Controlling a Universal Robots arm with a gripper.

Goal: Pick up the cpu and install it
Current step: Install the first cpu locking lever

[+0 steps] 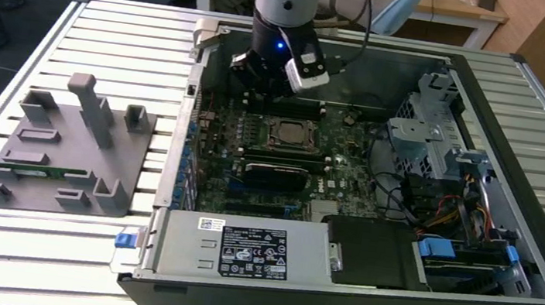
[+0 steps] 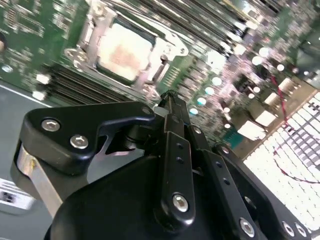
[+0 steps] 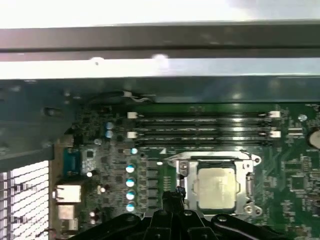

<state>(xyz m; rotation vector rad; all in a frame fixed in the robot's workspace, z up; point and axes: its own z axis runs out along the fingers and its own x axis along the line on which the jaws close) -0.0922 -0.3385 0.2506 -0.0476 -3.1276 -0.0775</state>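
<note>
The cpu [image 3: 216, 187], a flat square chip with a pale silver-grey metal top, lies seated in the metal-framed socket [image 3: 248, 165] on the green motherboard [image 1: 350, 158], just below and ahead of the black gripper [image 2: 167, 100]. The gripper's fingers appear drawn together at the tips with nothing between them, hovering above the board inside the open dark computer case [image 1: 527, 113]. Judged from this, good practice is confirming the chip sits flat and square within the frame.

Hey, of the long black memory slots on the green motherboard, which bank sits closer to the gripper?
The bank of long black memory slots beyond the shiny square cpu, directly beneath the black gripper; the other bank lies on the cpu's near side.
</note>
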